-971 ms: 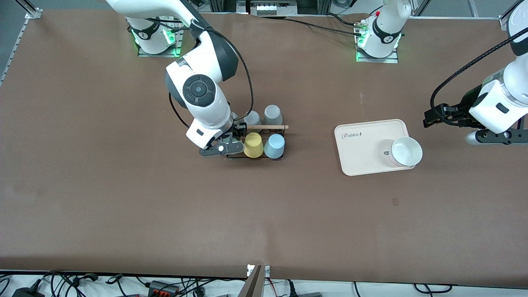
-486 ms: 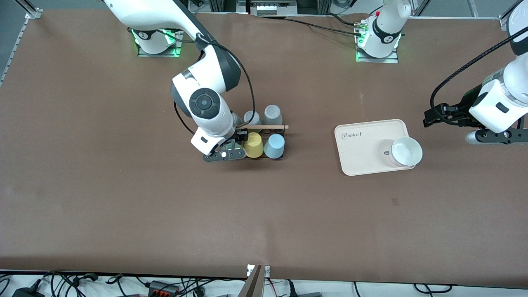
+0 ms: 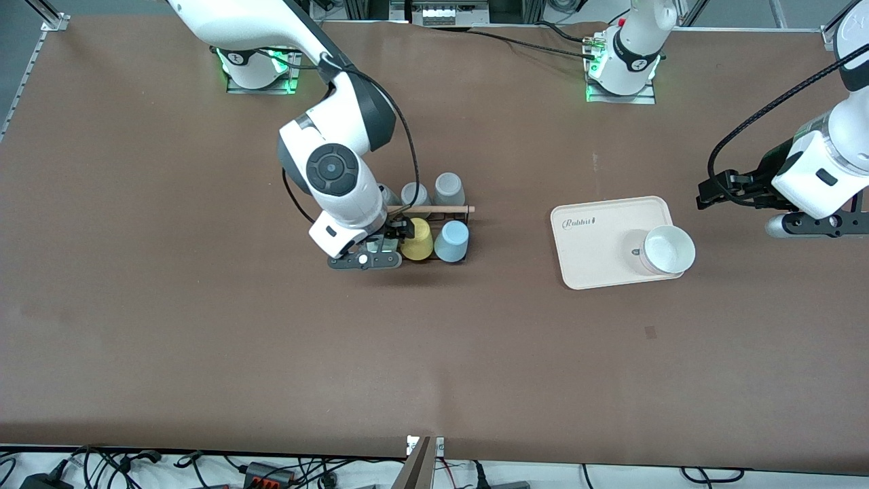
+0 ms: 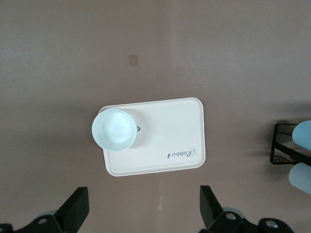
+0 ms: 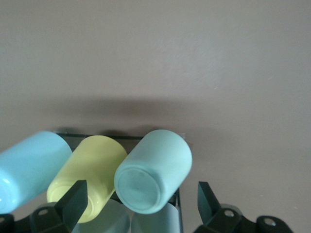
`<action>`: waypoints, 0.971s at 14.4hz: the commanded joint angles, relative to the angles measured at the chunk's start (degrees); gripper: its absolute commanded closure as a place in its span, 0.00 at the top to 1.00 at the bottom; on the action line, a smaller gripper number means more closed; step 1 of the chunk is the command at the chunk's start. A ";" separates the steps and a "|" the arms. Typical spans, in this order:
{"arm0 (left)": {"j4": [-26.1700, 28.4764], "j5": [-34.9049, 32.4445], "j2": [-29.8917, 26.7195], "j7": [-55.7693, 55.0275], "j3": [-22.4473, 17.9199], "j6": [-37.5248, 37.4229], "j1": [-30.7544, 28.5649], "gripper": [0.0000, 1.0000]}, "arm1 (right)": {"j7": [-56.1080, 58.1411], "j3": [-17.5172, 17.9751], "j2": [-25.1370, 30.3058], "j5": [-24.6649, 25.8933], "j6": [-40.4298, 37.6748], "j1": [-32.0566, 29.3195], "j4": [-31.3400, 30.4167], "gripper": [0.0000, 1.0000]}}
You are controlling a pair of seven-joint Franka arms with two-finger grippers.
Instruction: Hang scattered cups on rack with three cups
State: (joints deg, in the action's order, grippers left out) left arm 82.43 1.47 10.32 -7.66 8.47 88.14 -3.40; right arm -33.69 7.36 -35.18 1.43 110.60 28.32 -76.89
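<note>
Green cup (image 5: 153, 171): pale sage, tapered, sitting base-up on rack (image 3: 456, 219), frame centre.
Right claw (image 5: 138, 201): standing released around it.
Left claw (image 4: 143, 211): waiting open.

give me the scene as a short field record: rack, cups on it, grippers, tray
rack: small black wire rack with wooden rod, mid-table
front-row cups: pale sage green tumbler, yellow cup, light blue tumbler, all on pegs
right gripper: right gripper open, at the sage green tumbler, not gripping
left gripper: left gripper open, waiting above the table
tray: cream rectangular tray carrying a white bowl
</note>
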 commanded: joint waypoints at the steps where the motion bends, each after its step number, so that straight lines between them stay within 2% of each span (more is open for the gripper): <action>1: 1.07 0.03 -1.27 1.15 0.23 0.02 -0.38 1.00 | -0.23 -0.07 0.55 -0.02 -8.53 -3.08 7.16 1.00; 3: 1.06 0.03 -1.36 1.15 0.23 0.02 -0.38 1.00 | 0.90 -0.68 2.04 0.33 -12.32 -6.67 9.73 1.00; 6: 1.06 0.11 -1.36 1.15 0.23 0.11 -0.38 1.00 | 7.48 -0.59 4.76 -0.29 -13.21 -14.23 9.74 1.00; 8: 1.06 0.11 -1.27 1.15 0.23 0.11 -0.38 1.00 | 10.82 -0.68 6.26 -0.11 -15.93 -16.97 9.82 1.00; 14: 1.06 0.11 -1.27 1.15 0.23 0.11 -0.38 1.00 | 23.46 -0.77 11.61 -0.46 -16.29 -29.00 9.04 1.00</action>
State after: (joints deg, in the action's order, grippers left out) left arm 82.44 1.47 10.29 -7.61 8.49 88.14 -3.39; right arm -15.75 5.77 -26.12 1.57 95.15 3.48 -67.07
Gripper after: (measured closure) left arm 0.000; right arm 0.000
